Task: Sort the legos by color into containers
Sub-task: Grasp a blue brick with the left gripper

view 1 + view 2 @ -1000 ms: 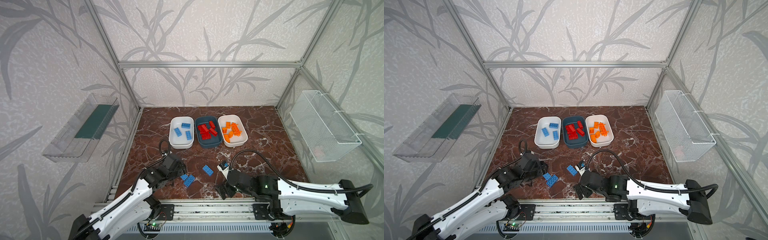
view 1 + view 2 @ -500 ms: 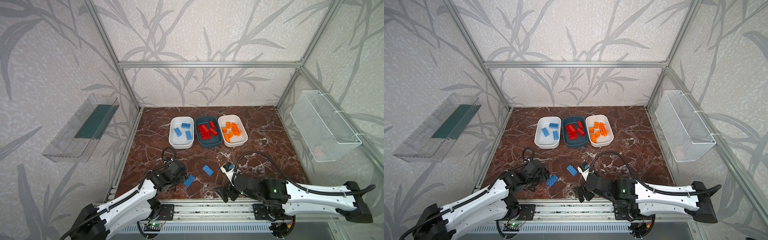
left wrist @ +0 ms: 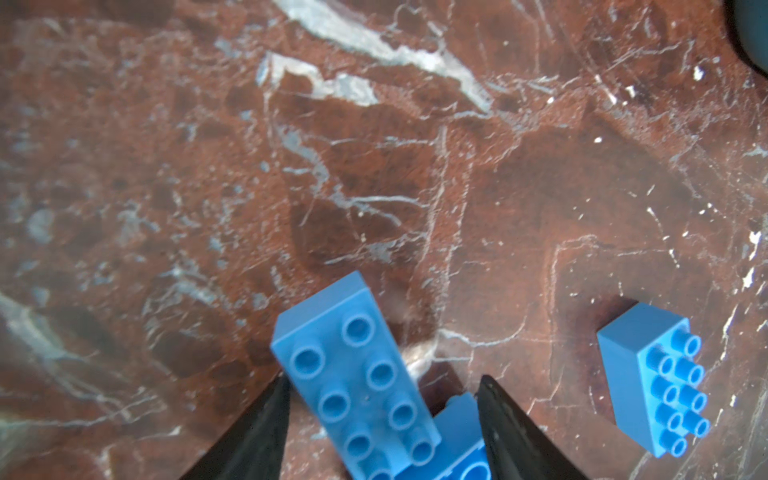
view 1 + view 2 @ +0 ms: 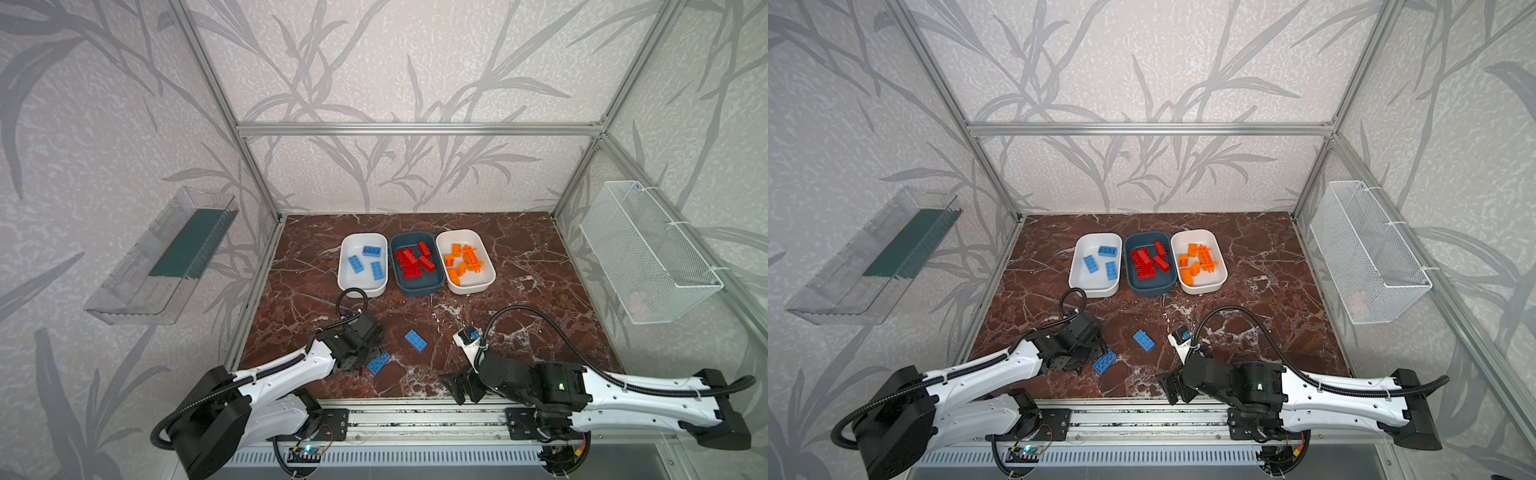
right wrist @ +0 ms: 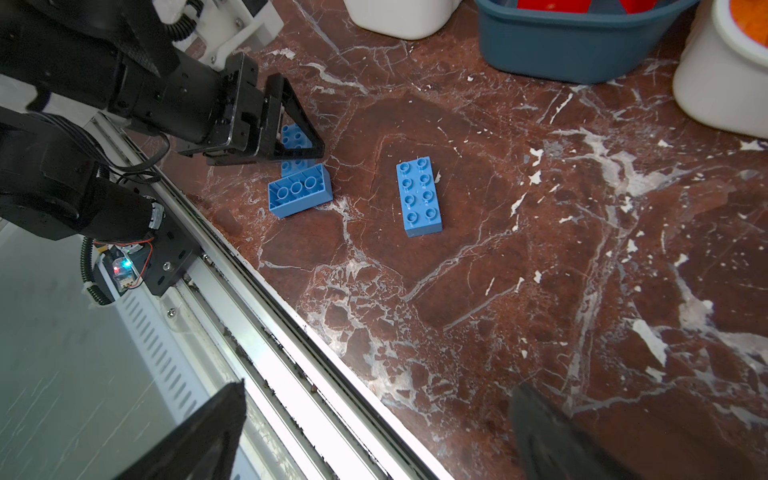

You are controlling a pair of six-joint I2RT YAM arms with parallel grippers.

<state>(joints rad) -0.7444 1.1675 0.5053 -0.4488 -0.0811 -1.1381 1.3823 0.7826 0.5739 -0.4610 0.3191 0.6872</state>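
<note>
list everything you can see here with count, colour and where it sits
loose bricks: three, blue, on the table near the front; one alone, two together
left tub: one, white, back row, holds three blue bricks
middle tub: one, dark teal, back row, holds a pile of red bricks
right tub: one, white, back row, holds a pile of orange bricks
table: one, red-brown marble
shelf: one, clear, left wall
basket: one, white wire mesh, right wall
left gripper: one, black, open, straddling one loose brick
right gripper: one, black, open, empty, above the table's front edge
</note>
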